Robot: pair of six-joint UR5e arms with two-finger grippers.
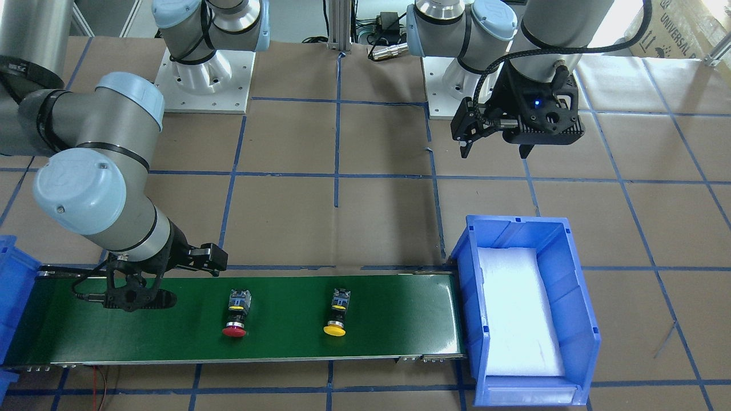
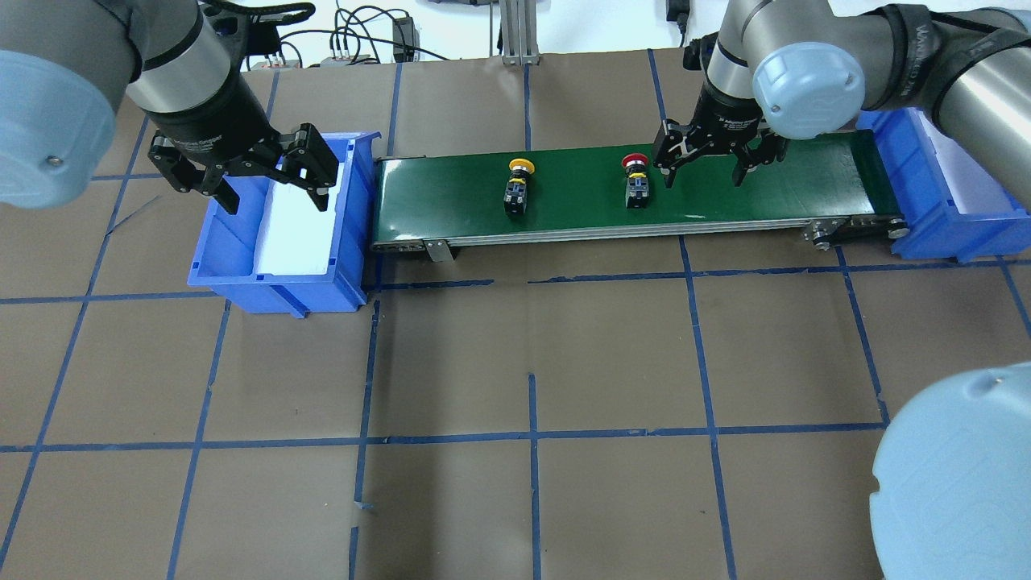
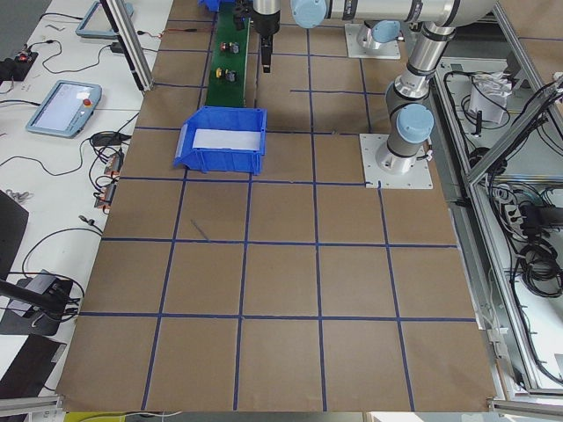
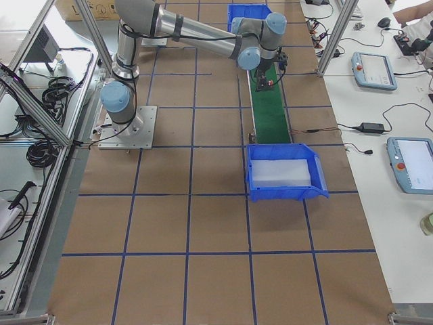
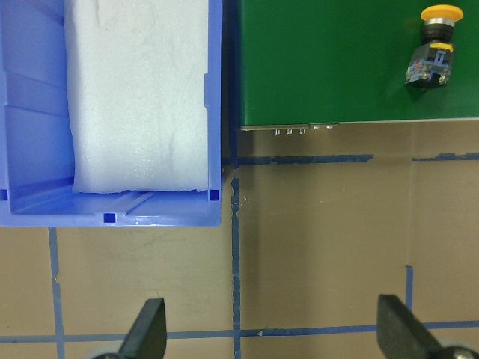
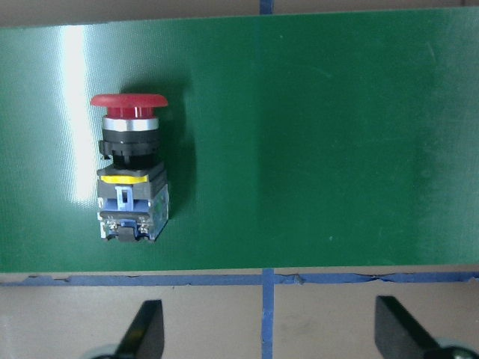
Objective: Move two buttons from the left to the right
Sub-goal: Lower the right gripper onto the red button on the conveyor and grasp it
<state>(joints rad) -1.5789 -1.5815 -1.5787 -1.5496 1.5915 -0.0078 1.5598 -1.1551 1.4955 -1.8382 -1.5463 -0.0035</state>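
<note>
Right gripper (image 2: 704, 180) spread, empty, above green conveyor belt (image 2: 580, 208) just beside red-capped button (image 2: 635, 179) | left gripper (image 2: 277, 201) spread over table beside left blue bin (image 2: 274, 290) (idle, likely) | yellow-capped button (image 2: 517, 184) mid-belt | step: red pickup | next: centre over body, descend, pinch.

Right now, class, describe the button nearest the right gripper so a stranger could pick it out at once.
Find the long green belt on the brown table. Two buttons lie on their sides on it; the one wanted is beside the open right gripper. This red button has a red cap, while its neighbour, the yellow button, has a yellow one.
</note>
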